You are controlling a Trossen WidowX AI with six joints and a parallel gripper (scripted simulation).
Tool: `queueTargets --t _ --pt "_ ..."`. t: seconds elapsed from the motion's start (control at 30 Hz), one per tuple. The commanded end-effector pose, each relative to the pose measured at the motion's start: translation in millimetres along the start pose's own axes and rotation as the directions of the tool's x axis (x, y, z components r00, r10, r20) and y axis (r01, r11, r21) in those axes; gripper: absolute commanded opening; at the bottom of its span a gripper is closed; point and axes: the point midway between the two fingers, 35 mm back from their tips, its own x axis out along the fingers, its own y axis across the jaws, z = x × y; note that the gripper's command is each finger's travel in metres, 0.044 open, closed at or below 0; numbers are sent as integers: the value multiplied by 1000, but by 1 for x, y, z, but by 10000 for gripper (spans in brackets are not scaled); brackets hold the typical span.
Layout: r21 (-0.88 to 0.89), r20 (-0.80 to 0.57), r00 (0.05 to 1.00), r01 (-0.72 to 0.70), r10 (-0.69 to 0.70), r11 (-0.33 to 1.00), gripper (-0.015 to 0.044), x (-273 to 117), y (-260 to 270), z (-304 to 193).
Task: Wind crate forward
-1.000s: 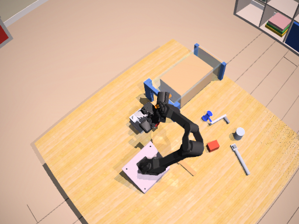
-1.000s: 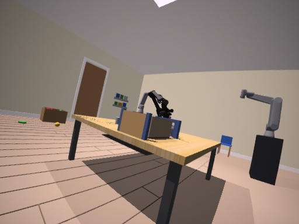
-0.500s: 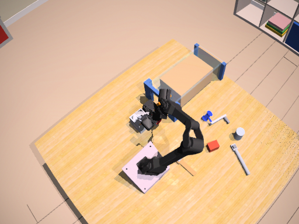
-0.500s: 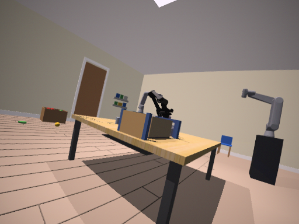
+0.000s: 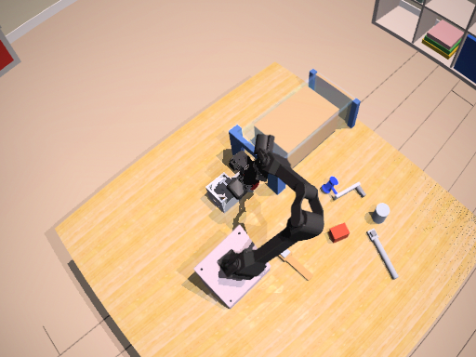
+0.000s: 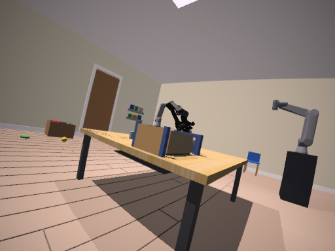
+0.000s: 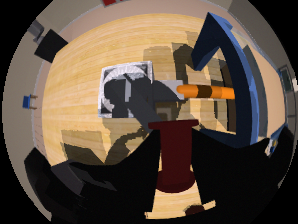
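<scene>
The crate (image 5: 297, 118) (image 6: 148, 138) sits inside the clear-panelled cubby behind the blue steel frame (image 5: 235, 139) (image 7: 242, 100). It looks flat; the arm hides part of its front in the top view, and I cannot tell how wide any gap to the frame is. An orange strap (image 7: 220, 92) runs from the frame's mouth towards the grey-white winch (image 5: 225, 204) (image 7: 102, 100). My gripper (image 7: 176, 150) is shut on the dark red grip of the winch handle, beside the winch. The handle's dark grey arm (image 7: 139, 109) reaches over the winch top; its key and the hole are hidden.
In the top view, a blue knob-shaped piece (image 5: 330, 185), a grey cranked tool (image 5: 348, 191), a grey cylinder (image 5: 381, 213), a red block (image 5: 339, 232), a long grey wrench (image 5: 384, 256) and a wooden-handled tool (image 5: 298, 266) lie on the bench right of the arm.
</scene>
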Motion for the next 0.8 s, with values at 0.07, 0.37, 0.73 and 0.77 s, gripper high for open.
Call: queueTargets --t 0.07,0.37,0.73,0.77 --pt "3 0 1000 12 -12 1000 0 6 -12 8" --pt "3 1 1000 13 -13 1000 0 10 -21 17" --pt "4 2 1000 14 -14 1000 0 16 -29 31" --pt "4 2 1000 14 -14 1000 0 16 -30 32"
